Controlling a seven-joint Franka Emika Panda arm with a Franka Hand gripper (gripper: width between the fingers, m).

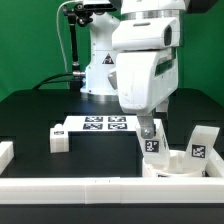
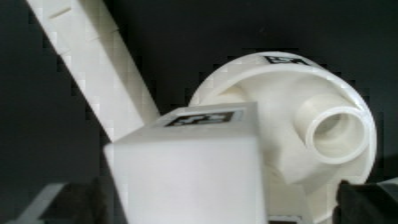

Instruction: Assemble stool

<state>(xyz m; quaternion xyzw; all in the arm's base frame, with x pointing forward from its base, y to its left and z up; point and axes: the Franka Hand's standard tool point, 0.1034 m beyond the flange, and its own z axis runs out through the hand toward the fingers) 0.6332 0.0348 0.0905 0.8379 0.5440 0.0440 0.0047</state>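
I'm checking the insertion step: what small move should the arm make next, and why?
Probably shift the held leg sideways toward the round socket on the seat. In the wrist view the leg sits beside that opening, not lined up with it, so the gripper shouldn't push yet.

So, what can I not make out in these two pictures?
Whether the tool grips the leg: too small in the exterior view, blurred in the wrist view.
The lower part of the seat: hidden behind that leg in the wrist view.
The arm's upper part: cut off by the exterior view's top edge.
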